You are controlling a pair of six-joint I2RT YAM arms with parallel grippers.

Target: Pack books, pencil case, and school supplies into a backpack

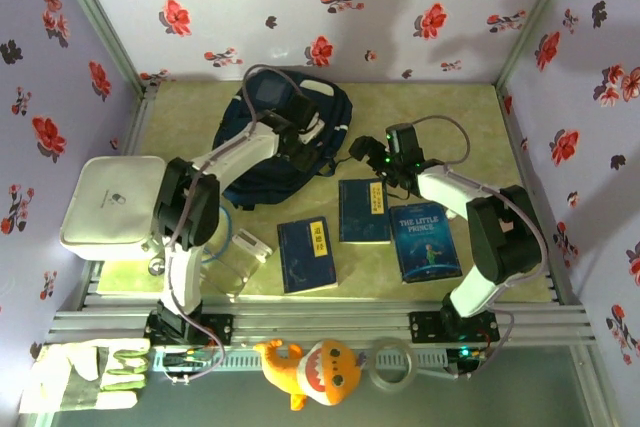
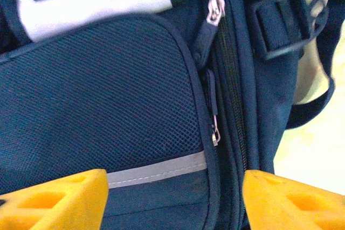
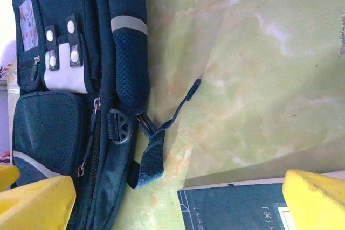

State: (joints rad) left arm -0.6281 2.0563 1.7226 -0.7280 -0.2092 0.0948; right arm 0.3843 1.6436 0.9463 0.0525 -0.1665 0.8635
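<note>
Looking down from the overhead camera, I saw the large navy-blue fabric backpack (image 1: 270, 185) lying flat toward 12 o'clock on the yellow-green marbled worktop (image 1: 450, 117). The left gripper (image 1: 312, 152) hung over the backpack's right part. In the left wrist camera its yellow fingers (image 2: 54, 200) stood spread on either side of the mesh front pocket and a silver zipper pull (image 2: 215, 134), pinching nothing. The right gripper (image 1: 357, 150) sat just at 3 o'clock of the backpack, spread wide and gripping nothing; its wrist camera looked across bare worktop to the backpack's dark strap (image 3: 153, 152). The three thin books lay flat, side by side, at 5 o'clock from the backpack: a navy one with a yellow title strip (image 1: 307, 254), a second like it (image 1: 364, 210), and a brighter blue one titled "The Little Prince" (image 1: 424, 240). A white flat rounded case (image 1: 110, 202) rested at 9 o'clock.
</note>
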